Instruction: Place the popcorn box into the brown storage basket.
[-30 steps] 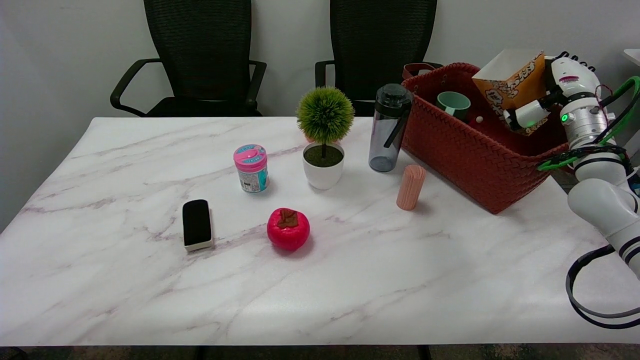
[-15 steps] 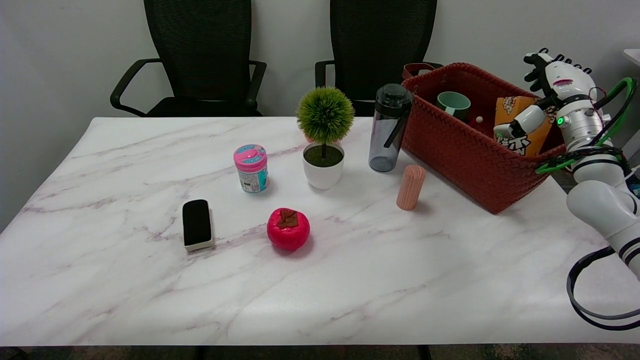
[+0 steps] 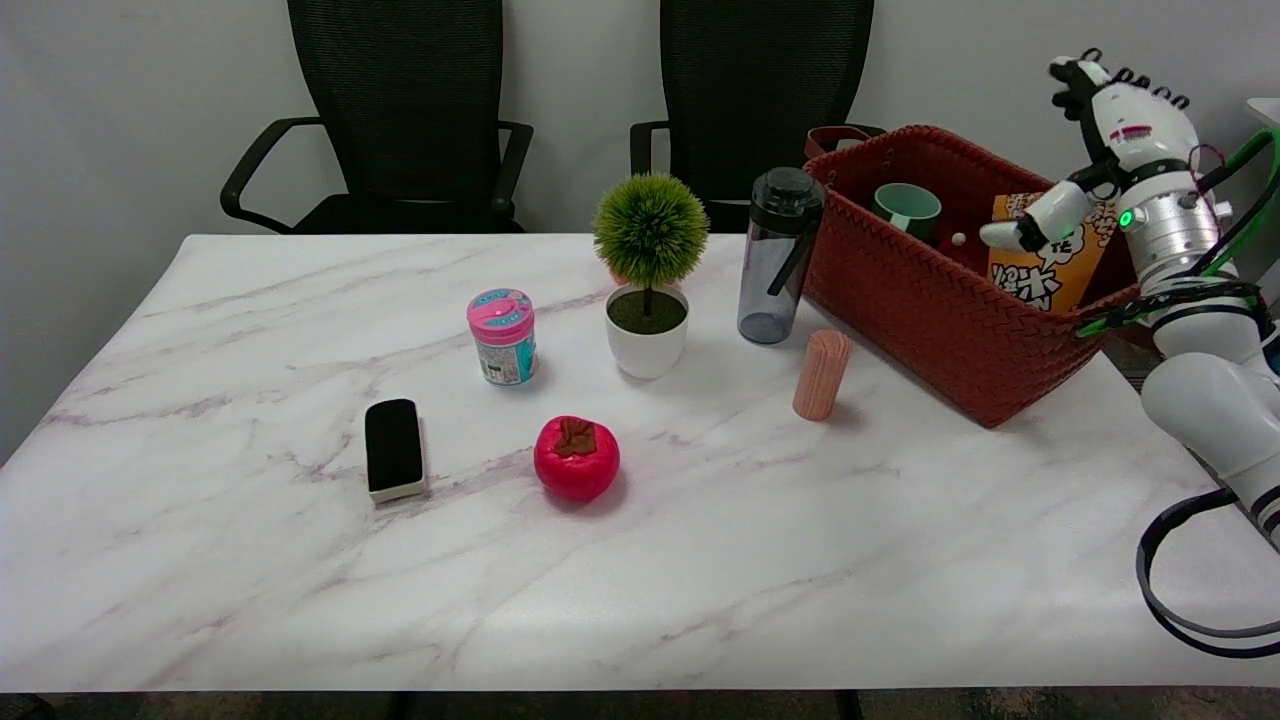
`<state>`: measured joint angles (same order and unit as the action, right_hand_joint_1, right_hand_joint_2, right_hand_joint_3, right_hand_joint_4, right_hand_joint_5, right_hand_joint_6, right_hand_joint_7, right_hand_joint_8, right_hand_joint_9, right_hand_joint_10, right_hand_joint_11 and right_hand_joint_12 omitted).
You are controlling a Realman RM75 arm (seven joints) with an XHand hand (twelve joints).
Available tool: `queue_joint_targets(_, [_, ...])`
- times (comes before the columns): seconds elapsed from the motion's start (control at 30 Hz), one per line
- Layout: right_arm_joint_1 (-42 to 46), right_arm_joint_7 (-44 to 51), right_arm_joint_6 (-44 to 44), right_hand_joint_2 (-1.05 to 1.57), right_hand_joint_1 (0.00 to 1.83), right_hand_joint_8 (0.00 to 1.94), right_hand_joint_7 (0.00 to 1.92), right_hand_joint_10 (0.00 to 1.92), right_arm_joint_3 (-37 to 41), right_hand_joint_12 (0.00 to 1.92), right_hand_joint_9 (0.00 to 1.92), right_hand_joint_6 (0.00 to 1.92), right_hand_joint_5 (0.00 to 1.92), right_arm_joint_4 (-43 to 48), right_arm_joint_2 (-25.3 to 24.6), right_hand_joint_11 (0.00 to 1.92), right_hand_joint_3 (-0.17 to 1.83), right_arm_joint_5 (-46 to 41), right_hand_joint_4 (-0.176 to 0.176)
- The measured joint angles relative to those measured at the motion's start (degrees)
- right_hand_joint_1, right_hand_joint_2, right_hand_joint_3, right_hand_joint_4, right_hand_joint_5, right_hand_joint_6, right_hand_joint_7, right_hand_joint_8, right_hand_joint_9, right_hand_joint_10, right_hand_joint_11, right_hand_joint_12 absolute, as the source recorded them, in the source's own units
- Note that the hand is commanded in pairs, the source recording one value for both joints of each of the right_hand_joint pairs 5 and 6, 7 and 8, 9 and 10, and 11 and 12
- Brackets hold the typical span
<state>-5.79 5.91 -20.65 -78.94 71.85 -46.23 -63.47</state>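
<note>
The orange popcorn box (image 3: 1052, 262) lies inside the brown woven storage basket (image 3: 935, 310) at the table's back right, leaning against its right wall. My right hand (image 3: 1110, 130) hovers above the basket's right side, fingers spread and holding nothing. Its thumb (image 3: 1035, 218) hangs just in front of the box's top edge; I cannot tell whether it touches the box.
A green mug (image 3: 907, 208) sits in the basket's far end. On the table stand a dark water bottle (image 3: 776, 255), a pink ribbed cylinder (image 3: 822, 374), a potted green plant (image 3: 649, 272), a pink-lidded jar (image 3: 502, 336), a red fruit (image 3: 576, 458) and a black eraser (image 3: 393, 448).
My hand held the popcorn box over the basket, then let it go; the box dropped into the basket. The hand has since risen with its fingers apart.
</note>
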Motion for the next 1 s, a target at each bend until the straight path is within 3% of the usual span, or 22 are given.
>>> queue_joint_targets(0.13, [2.02, -1.12, 0.00, -0.19, 1.16, 0.71, 0.71, 0.72, 1.39, 0.64, 0.72, 0.87, 0.87, 5.16, 0.08, 0.64, 1.04, 0.02, 0.000])
queue_joint_targets(0.2, [3.29, -2.74, 0.00, -0.16, 1.16, 0.72, 0.72, 0.73, 1.89, 0.65, 0.73, 0.89, 0.89, 7.89, 0.08, 0.65, 1.07, 0.03, 0.000])
queue_joint_targets(0.6, [11.52, -12.10, -4.74, -0.17, 1.16, 0.74, 0.74, 0.75, -1.49, 0.68, 0.75, 0.90, 0.90, 22.62, -1.07, 0.68, 1.13, 0.20, 0.000])
queue_joint_targets(1.0, [22.01, -27.19, -15.86, 0.04, 1.14, 0.83, 0.83, 0.80, -6.10, 0.72, 0.80, 0.84, 0.84, 28.38, -4.51, 0.72, 1.05, -0.23, 0.000])
